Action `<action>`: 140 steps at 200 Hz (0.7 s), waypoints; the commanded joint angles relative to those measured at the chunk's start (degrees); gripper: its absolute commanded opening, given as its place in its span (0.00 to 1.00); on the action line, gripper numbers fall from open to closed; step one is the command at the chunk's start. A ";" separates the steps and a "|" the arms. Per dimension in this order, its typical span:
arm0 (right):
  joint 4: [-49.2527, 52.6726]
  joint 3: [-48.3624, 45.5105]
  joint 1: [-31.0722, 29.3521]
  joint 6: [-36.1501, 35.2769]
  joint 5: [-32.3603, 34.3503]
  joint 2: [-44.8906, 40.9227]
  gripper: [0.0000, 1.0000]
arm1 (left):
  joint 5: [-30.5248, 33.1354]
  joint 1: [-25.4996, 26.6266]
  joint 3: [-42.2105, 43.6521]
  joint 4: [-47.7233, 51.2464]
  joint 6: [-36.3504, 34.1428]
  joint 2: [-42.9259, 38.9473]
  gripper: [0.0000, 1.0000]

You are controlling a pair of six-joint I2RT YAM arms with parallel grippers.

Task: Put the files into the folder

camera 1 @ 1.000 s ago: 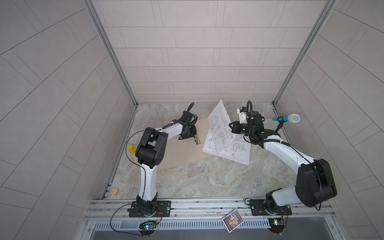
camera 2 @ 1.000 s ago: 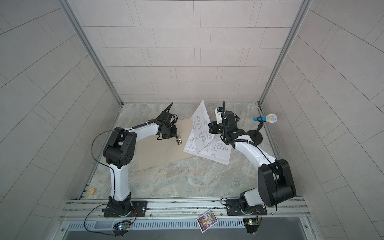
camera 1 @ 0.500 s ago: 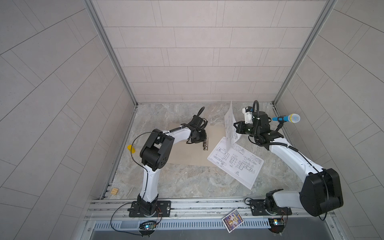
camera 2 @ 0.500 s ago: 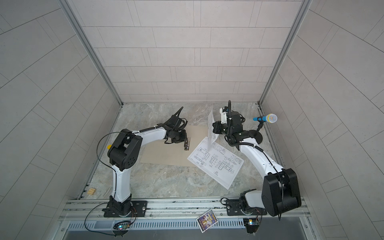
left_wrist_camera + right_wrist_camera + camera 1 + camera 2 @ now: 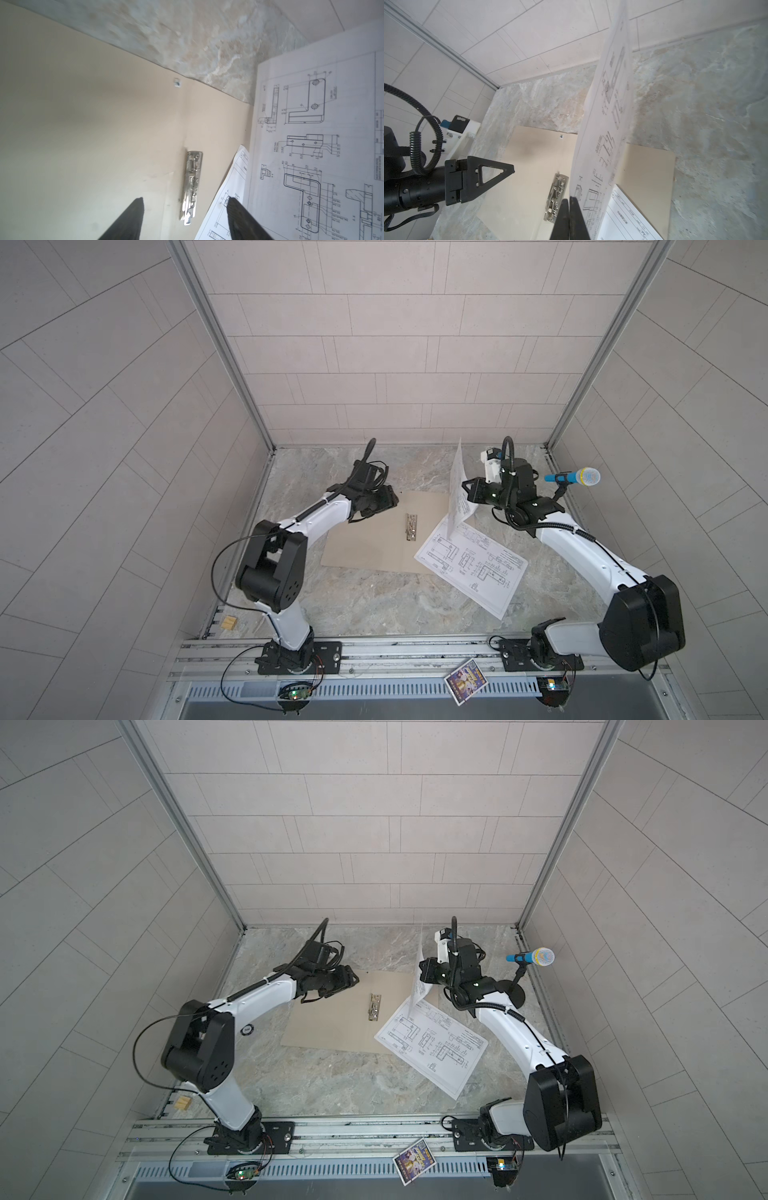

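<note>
Left pincer (image 5: 390,502) has opened wide and drawn back from the clip (image 5: 410,526); one sheet has fallen flat and the other has swung upright.
Left pincer hovers empty, jaws well apart, over the far left part of the folder (image 5: 365,547), which lies open on the desk (image 5: 374,605) with the clip bare at its spine. Flat sheet (image 5: 473,568) sits skewed, with its left end on the folder's right leaf and about half of it on the desk. Upright sheet (image 5: 456,472) stands just right of the clip, pinched at its edge in the fully closed right pincer (image 5: 466,490). Risks, as judged: the thin edge grip may let the upright sheet flop or slip and land crooked over the clip. The skewed files would crease or stay outside if the cover were shut now.
</note>
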State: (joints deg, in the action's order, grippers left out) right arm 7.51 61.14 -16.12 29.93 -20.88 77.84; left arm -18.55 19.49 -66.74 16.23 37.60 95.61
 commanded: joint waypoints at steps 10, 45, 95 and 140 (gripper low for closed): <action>-1.77 6.58 -4.57 1.96 1.33 4.43 0.00 | 4.65 -10.19 8.88 4.62 -2.70 -7.39 0.83; -1.65 18.68 -9.31 3.12 -0.27 11.97 0.00 | 6.52 -19.94 13.43 8.64 -3.77 -9.24 0.84; 3.12 41.26 -13.67 3.18 -3.41 26.92 0.00 | 8.36 -21.78 18.98 4.83 1.81 -8.46 0.85; -5.00 37.37 -13.91 3.76 -1.88 30.46 0.00 | 2.68 -23.35 22.61 -0.43 3.35 -8.41 0.86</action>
State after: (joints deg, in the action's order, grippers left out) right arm 7.05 103.85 -30.35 33.04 -24.32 108.16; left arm -13.28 -3.01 -45.23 18.96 39.48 87.15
